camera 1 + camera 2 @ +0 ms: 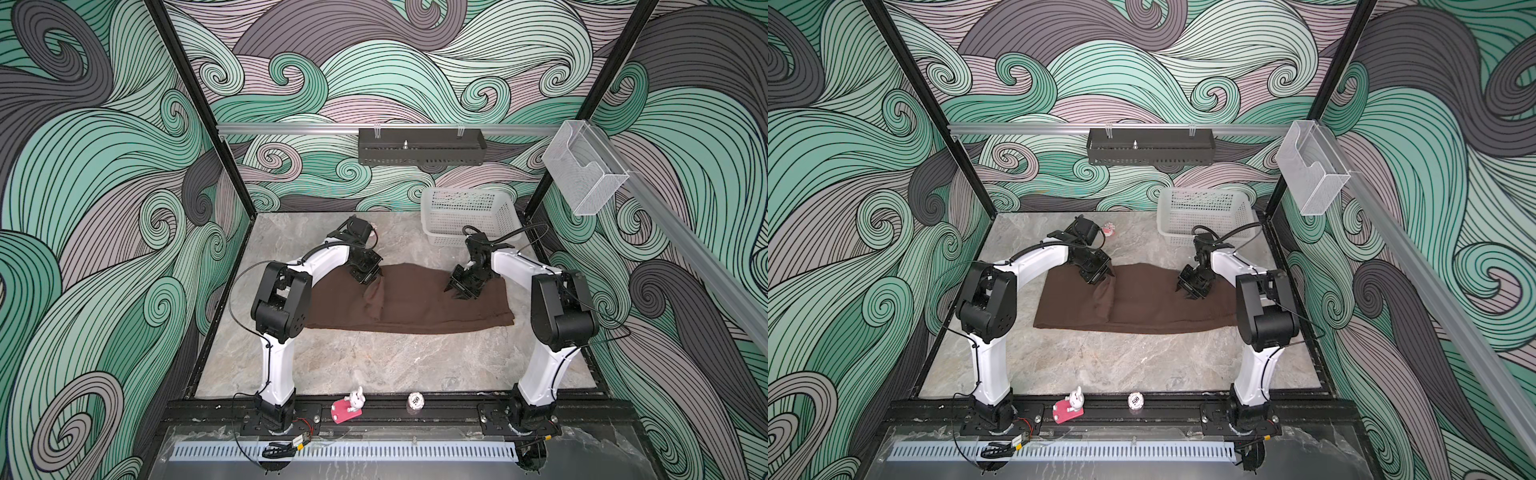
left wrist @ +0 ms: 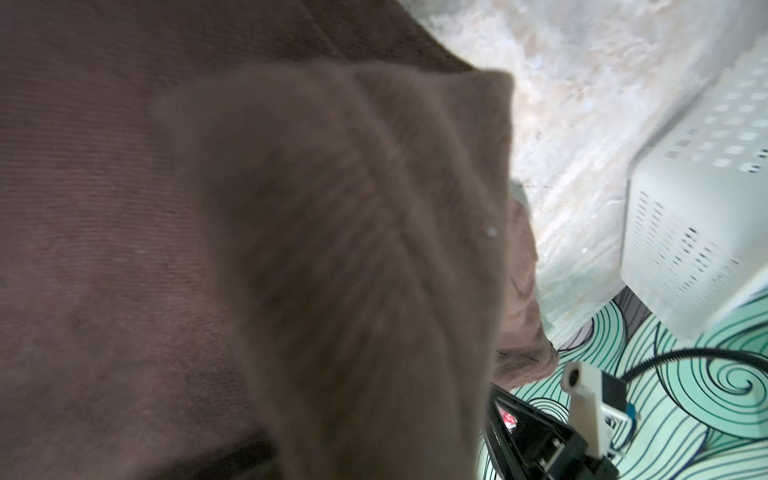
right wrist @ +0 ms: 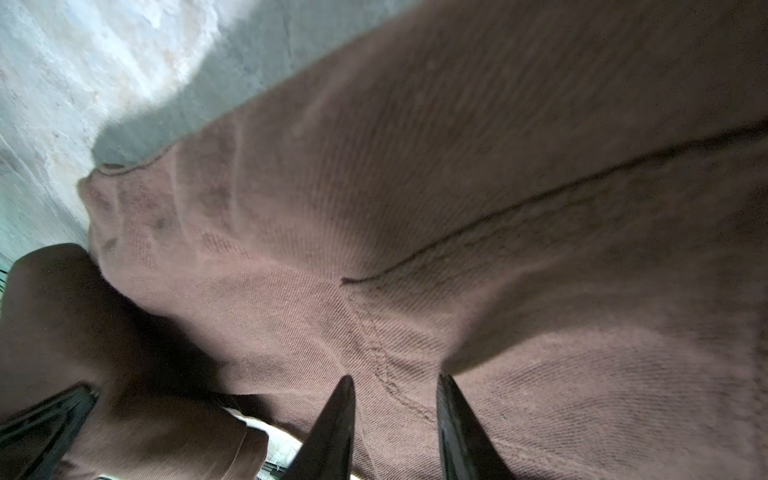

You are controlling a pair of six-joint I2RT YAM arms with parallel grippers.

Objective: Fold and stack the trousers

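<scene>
Grey marbled tabletop [image 1: 374, 365] is carrying the trousers [image 1: 415, 309], which are lying spread crosswise over its middle, with bare table to their left and right in both top views. My left gripper [image 1: 370, 279] is hovering over the far edge of their left half, and a flap of cloth [image 1: 373, 297] is rising up to its tips. In the left wrist view blurred cloth is covering that claw, so I cannot tell whether it is pinching the flap. My right gripper [image 1: 456, 293] is pointing down at the right half, its fingers [image 3: 336, 419] standing apart with the tips at the cloth and nothing clamped between them. White mesh basket [image 1: 469, 235] is standing in the far right corner, apart from the trousers.
</scene>
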